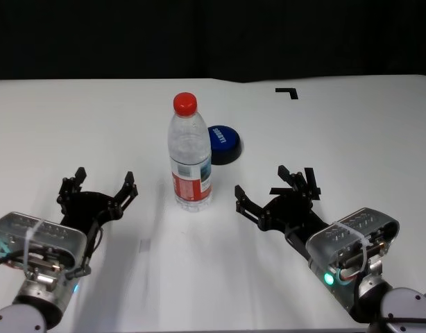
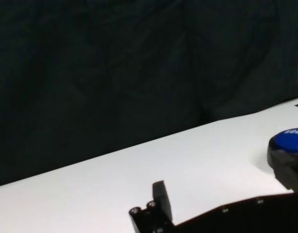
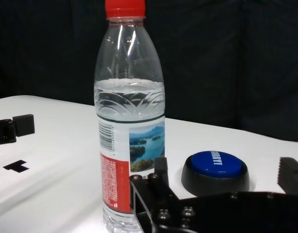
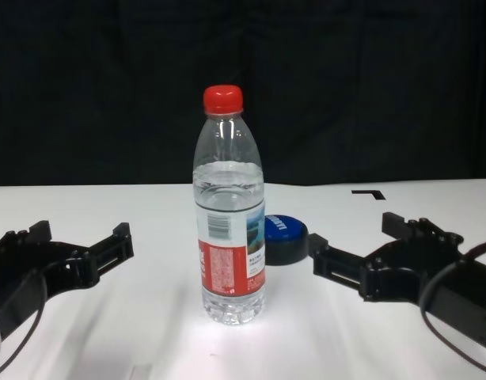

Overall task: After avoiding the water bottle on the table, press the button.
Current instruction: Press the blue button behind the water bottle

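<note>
Grippers sit at the near edge of the table (image 1: 74,118), one on each side of the bottle, and neither has started in. On the left, the left gripper (image 1: 98,186) rests spread wide and empty, well apart from anything; its wrist view catches only part of the button and a sliver of the bottle at the far side of the picture.

Centre stage, the bottle (image 1: 190,154) stands upright, about two-thirds full, red cap on. Just behind it and a little to the right lies the button (image 1: 223,143), flat on the table, close to the bottle's base but apparently not touching. From the chest view the bottle hides the button's left part, so a straight reach from the middle is blocked.

On the right, the right gripper (image 1: 275,191) hovers well above the table with its fingers parted and nothing between them, beside the bottle and nearer the button than the left one is.

My reading: the avoidance step is barely begun, the press not yet done. The next move likely belongs to the right arm: go forward on the bottle's right, keeping clear of it, then come down on the blue dome. A brush against the tall bottle could tip it.
</note>
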